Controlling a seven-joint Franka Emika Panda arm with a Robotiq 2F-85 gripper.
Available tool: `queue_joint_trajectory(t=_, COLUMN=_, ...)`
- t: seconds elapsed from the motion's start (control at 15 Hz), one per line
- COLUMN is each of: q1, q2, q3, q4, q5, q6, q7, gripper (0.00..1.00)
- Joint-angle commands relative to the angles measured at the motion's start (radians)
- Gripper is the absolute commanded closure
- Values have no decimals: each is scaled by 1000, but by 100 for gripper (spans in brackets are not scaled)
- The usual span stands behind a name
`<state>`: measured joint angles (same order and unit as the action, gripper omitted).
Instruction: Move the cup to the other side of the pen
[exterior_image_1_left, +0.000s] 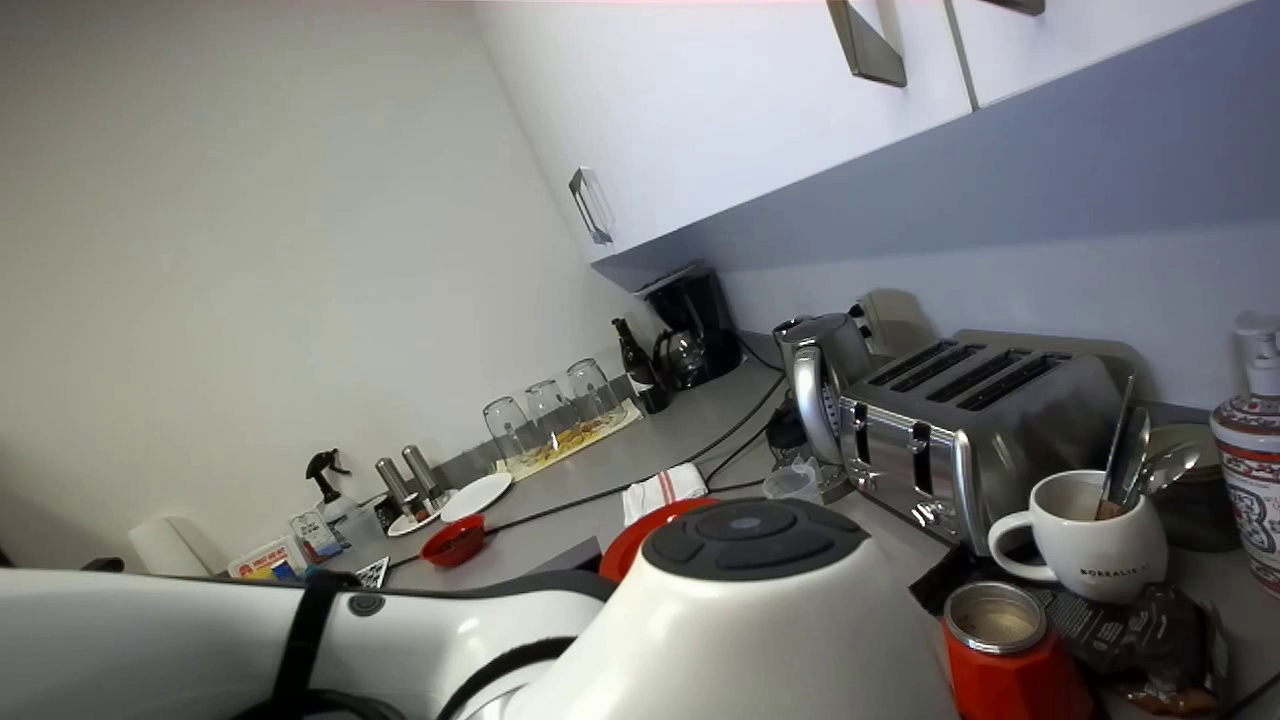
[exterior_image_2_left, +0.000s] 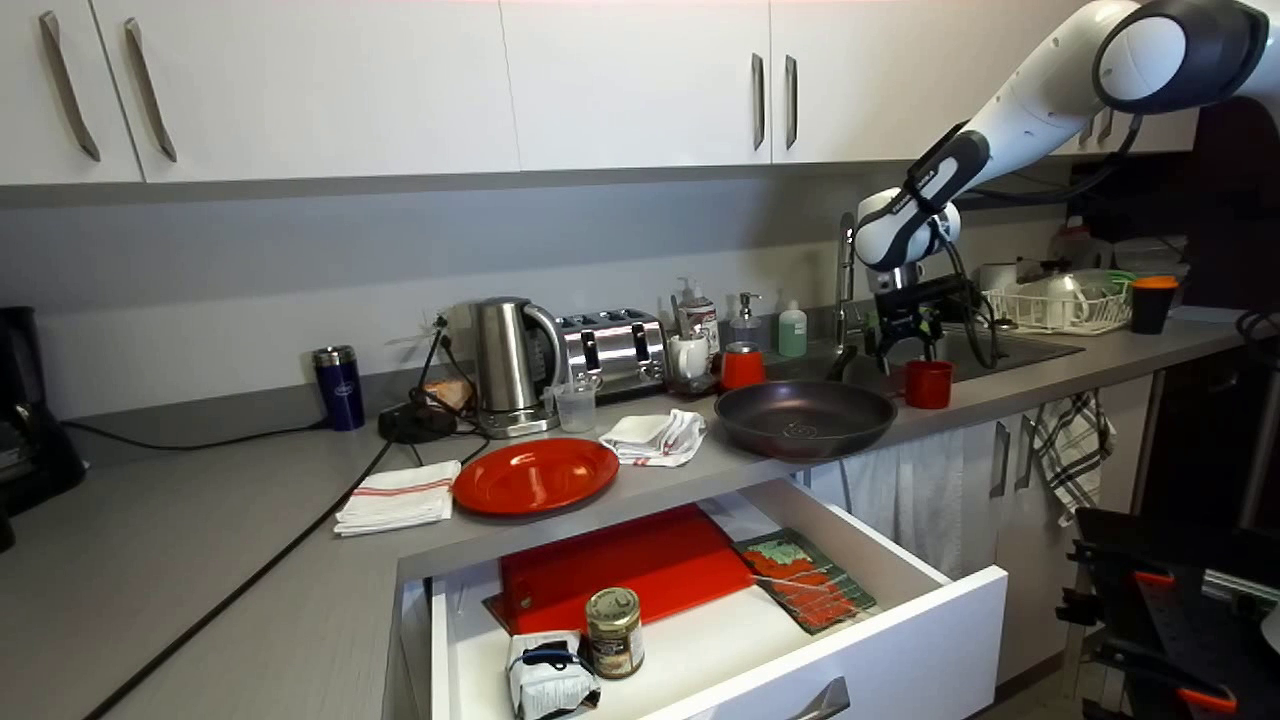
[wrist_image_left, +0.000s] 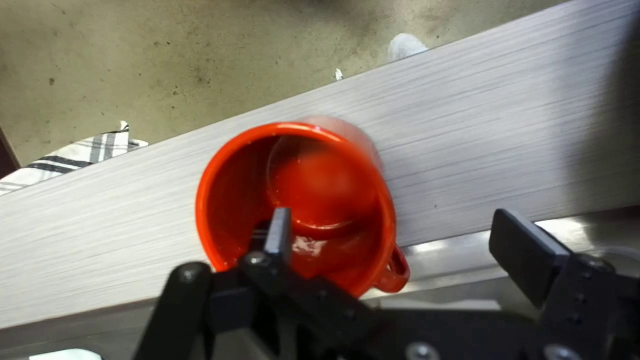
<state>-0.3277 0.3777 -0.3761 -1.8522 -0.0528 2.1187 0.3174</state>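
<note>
Wrist view, glossy red cup (wrist_image_left: 302, 197), upright, round-mouthed, handled, fingers (wrist_image_left: 525, 257) spread apart.

Counter (exterior_image_2_left: 1030, 378) lies open beside the cup (exterior_image_2_left: 929, 387), opposite the obstructing pan (exterior_image_2_left: 805, 420).

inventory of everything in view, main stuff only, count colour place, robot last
red cup: 1, red, counter edge by sink
frying pan: 1, dark, near red cup
kettle: 1, silver, on counter
toaster: 1, silver, beside kettle
cutlery mug: 1, white, beside toaster
tin: 1, red-orange, by cutlery mug
drawer: 1, white, open below counter
jar: 1, gold, in drawer
red plate: 1, red, counter above drawer
folded cloths: 2, white, flanking red plate
glasses: 3, clear, on mat
dish rack: 1, white, beside sink
checked towel: 1, black-and-white, hanging below counter
gripper: 1, black, open at red cup
arm: 1, mostly white, above sink
</note>
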Motion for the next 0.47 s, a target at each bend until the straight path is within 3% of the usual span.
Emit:
queue_joint_trajectory(t=0.0, q1=-7, q2=0, q3=9, q4=16, q5=19, q6=-14, q7=7, gripper=0)
queue_joint_trajectory(t=0.4, q1=-4, q2=2, q3=6, q4=10, q5=0, q6=-3, q7=0, gripper=0)
